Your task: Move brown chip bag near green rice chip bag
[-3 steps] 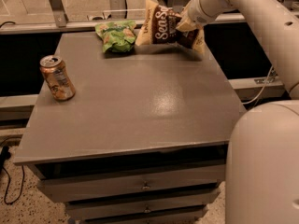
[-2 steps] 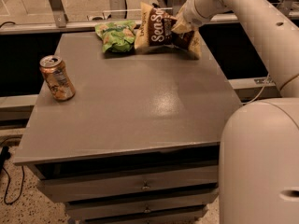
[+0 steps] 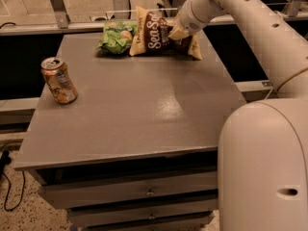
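At the far edge of the counter (image 3: 144, 109), the claw (image 3: 177, 34) hangs from the pale arm (image 3: 250, 20) and is letting go of the right-hand part of the brown chip bag (image 3: 153, 35). The cream fingers still rest on the foil just past the big white lettering.

The bag sits tipped up on its long edge rather than lying flat. Its left cream end reaches the green rice chip bag (image 3: 116, 36), touching it or very nearly so, and which of the two cannot be told.

By my reading the move is almost finished, and what remains is a clean release. The claw would do well to finish parting its fingers and lift straight up. That way the slack foil neither springs back nor shoves the small bag toward the rear rail.

The brown bag is a wide, puffed pillow of glossy film, likely light and slippery, and it dents where it was gripped. The green one is smaller, crumpled and bright, with pale and orange patches. The counter is matte grey with a soft sheen.

Well apart, near the left edge, stands an orange-tan can (image 3: 58, 80), a rigid upright cylinder.
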Controlling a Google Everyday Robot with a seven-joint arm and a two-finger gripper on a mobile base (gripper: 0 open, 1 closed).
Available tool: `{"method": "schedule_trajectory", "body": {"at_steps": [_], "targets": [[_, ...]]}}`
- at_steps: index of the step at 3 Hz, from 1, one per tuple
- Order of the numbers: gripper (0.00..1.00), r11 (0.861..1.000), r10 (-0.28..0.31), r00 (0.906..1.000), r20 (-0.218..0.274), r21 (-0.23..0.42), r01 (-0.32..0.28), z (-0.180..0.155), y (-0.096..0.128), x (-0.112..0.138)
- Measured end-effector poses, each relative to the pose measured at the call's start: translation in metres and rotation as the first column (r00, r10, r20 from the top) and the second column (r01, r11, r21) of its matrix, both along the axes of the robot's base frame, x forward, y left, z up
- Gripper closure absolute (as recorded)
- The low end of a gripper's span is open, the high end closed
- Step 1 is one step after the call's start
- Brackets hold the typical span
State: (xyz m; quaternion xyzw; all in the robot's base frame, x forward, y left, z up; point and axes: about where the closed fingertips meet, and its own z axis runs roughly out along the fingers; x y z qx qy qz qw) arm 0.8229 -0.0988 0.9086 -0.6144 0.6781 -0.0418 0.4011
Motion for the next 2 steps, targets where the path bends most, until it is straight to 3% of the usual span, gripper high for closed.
{"method": "schedule_trajectory", "body": {"at_steps": [2], "targets": [[0.07,0.999,0.035,0.9991,-0.023,0.003,-0.035,-0.0056,0.0112,-0.0119]]}}
